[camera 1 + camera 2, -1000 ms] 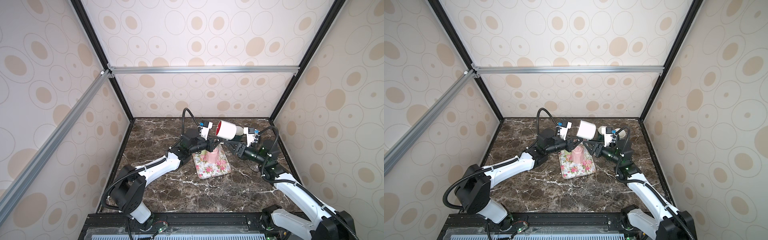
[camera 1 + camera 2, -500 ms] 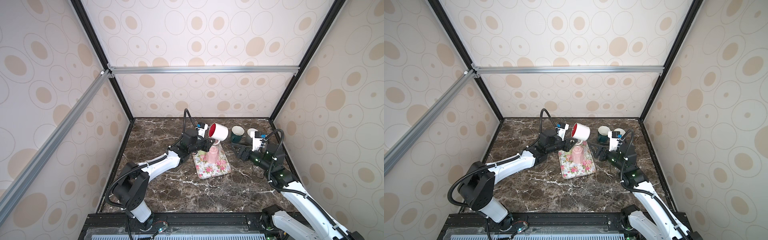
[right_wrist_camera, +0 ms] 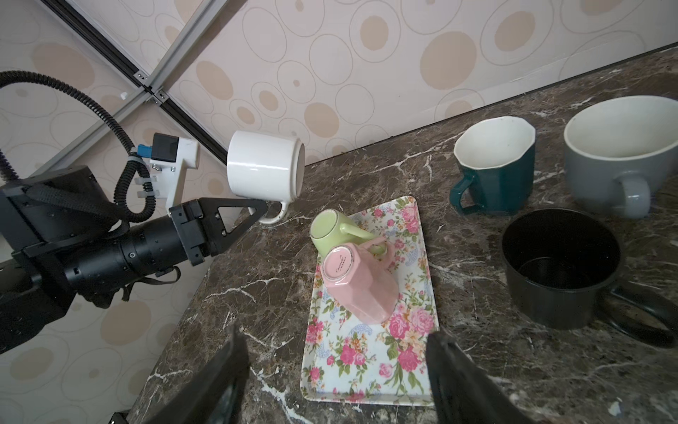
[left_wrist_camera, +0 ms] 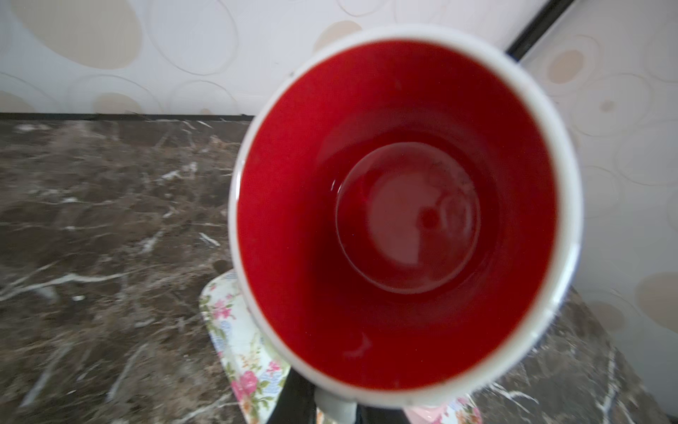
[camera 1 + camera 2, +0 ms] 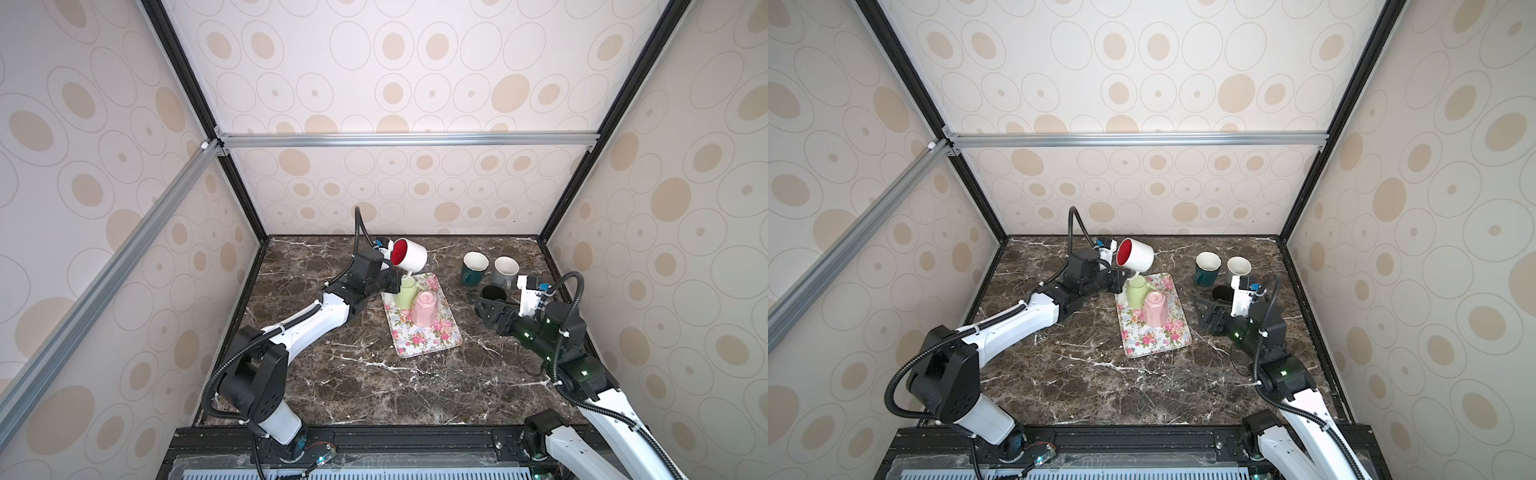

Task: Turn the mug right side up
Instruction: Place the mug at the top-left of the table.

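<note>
White mug [image 5: 409, 253], red inside, hangs in the air on its side above the far end of the tray [image 5: 432, 340]. Its handle points down and its mouth faces back along the left arm, so the left wrist view looks straight into the red hollow. The left gripper [image 3: 262, 211] is clenched on the handle.

Just below the handle, and apart from it, a green mug [image 5: 405, 293] sits base up at the tray's far end. A pink mug [image 5: 424, 313], also base up, is pressed against the green mug's near side, with their handles touching. These two fill the far half of the flowered tray; its near half is bare.

To the right of the tray, three mugs stand mouth up on the table [image 5: 353, 374]: a teal mug [image 5: 473, 269] and a grey mug [image 5: 503, 272] side by side near the back wall, and a black mug [image 5: 492, 294] just in front of them. The right gripper [image 3: 335, 334] is low beside the black mug, between it and the tray, with its jaws spread wide and nothing between them.

The table is dark brown marble with white veins. Cream walls printed with beige ovals close it in on three sides, framed by black posts and crossed by silver metal bars.
</note>
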Controlling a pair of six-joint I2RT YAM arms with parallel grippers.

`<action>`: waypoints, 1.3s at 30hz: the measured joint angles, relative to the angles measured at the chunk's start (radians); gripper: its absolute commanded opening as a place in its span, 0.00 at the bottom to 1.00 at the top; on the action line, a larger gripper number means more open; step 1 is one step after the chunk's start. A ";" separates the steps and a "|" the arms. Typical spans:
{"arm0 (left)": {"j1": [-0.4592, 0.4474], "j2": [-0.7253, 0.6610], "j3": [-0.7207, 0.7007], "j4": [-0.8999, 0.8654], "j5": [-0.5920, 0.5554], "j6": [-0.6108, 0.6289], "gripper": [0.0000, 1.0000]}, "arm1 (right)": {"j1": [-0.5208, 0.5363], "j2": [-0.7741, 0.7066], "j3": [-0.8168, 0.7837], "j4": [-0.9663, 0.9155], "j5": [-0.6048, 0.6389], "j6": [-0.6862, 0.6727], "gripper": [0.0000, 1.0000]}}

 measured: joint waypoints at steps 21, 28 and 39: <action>0.151 0.246 0.069 -0.129 -0.472 0.220 0.00 | 0.000 0.074 0.009 -0.159 -0.017 -0.055 0.78; 0.206 0.341 0.080 -0.129 -0.455 0.234 0.00 | 0.000 0.187 -0.015 -0.131 -0.025 -0.059 0.78; 0.220 0.417 0.184 -0.146 -0.499 0.264 0.00 | 0.000 0.282 -0.019 -0.092 -0.035 -0.074 0.78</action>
